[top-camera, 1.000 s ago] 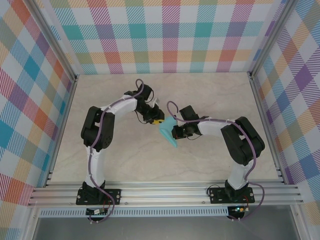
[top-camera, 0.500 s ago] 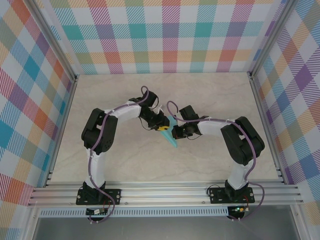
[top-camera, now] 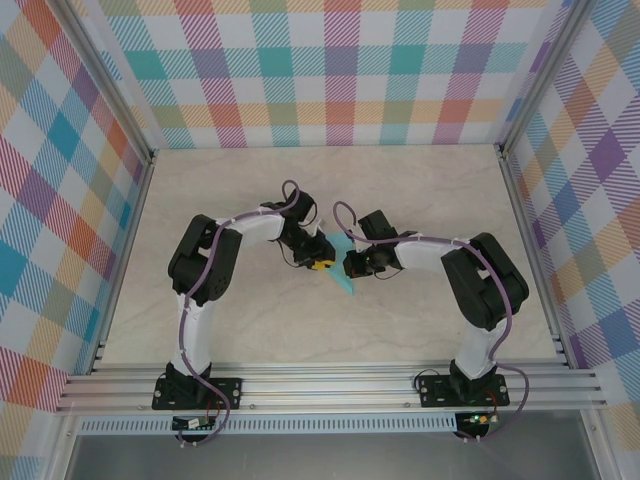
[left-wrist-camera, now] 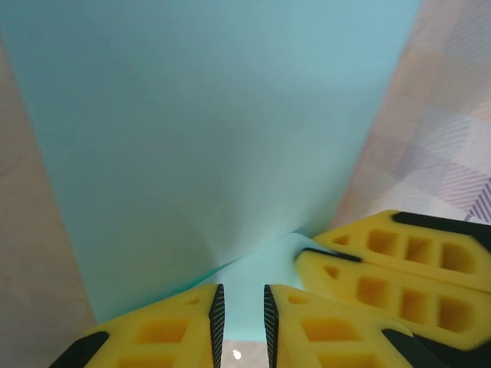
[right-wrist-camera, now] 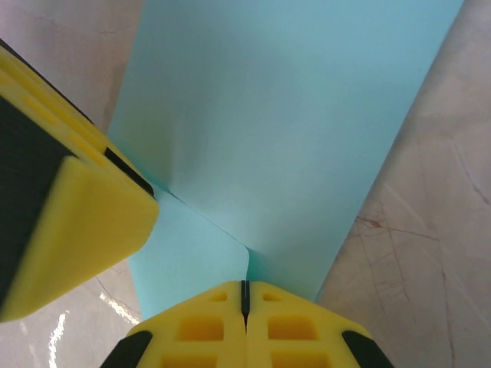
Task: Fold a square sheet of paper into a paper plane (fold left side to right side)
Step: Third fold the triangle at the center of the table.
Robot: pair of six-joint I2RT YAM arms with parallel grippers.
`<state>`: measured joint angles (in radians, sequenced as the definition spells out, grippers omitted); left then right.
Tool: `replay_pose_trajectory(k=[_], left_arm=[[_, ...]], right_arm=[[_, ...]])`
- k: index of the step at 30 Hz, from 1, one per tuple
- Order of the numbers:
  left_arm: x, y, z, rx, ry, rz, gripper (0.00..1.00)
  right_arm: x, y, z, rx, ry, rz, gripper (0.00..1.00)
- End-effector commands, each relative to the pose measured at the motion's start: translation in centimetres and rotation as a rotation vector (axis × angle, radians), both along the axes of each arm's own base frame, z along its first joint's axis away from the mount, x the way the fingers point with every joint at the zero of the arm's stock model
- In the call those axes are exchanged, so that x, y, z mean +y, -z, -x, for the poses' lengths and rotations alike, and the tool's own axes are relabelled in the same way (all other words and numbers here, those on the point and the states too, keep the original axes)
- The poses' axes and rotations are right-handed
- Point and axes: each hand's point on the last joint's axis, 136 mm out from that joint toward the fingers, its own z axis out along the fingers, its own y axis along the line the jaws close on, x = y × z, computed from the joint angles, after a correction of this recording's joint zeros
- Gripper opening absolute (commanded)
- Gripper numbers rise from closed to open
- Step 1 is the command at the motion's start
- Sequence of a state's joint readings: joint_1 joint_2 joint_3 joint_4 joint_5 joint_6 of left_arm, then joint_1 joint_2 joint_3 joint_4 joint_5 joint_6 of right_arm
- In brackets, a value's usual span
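The light-turquoise paper lies folded into a narrow pointed shape at the middle of the table, between the two grippers. My right gripper is shut, and a raised flap edge of the paper runs into the seam of its jaws. My left gripper comes in from the left, its yellow fingers resting at the paper's left edge. In the left wrist view its jaws stand a narrow gap apart, with folded paper and a little tabletop showing through the gap. The right gripper's fingers sit just beside them.
The pale marble-look tabletop spreads around the paper. Aluminium rails run along the near edge, and checked walls close off the back and both sides. Both arms bend inward toward the centre.
My left gripper has moved down and to the right, from just above the paper onto its left edge beside the right gripper. The right arm and its grip have not moved.
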<state>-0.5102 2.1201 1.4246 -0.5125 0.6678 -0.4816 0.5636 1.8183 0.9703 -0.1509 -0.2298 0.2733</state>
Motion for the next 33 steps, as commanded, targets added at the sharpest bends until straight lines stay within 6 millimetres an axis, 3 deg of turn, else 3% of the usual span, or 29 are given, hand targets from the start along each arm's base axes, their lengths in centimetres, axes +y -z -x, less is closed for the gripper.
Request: replay_pose_trajectory(k=[1,8,13,21,27,33], left_arm=[[0.6,1.3,0.9,0.016,0.010,-0.039,0.22],[1.5,3.2,1.7,0.033,0.011,-0.089,0.22],[2.4,4.4,2.0,0.038,0.011,-0.144,0.20],[3.1,5.8,2.2,0.050,0.004,-0.190,0.19],[3.1,5.8,2.1,0.048,0.001,-0.192,0.18],[3.0,5.6,1.9,0.042,-0.001,-0.191,0.18]], right_arm=[[-1.3,3.1,2.2,0.104,-0.013,0.084,0.00],[-1.0,2.9,2.1,0.102,-0.016,0.072,0.00],[-0.3,0.8,1.4,0.081,-0.008,0.034,0.00],[-0.7,-4.1,0.0,0.024,0.025,0.011,0.22],[-0.5,-6.4,2.2,0.058,-0.029,-0.049,0.31],[1.9,-6.4,5.4,0.201,-0.079,-0.203,0.31]])
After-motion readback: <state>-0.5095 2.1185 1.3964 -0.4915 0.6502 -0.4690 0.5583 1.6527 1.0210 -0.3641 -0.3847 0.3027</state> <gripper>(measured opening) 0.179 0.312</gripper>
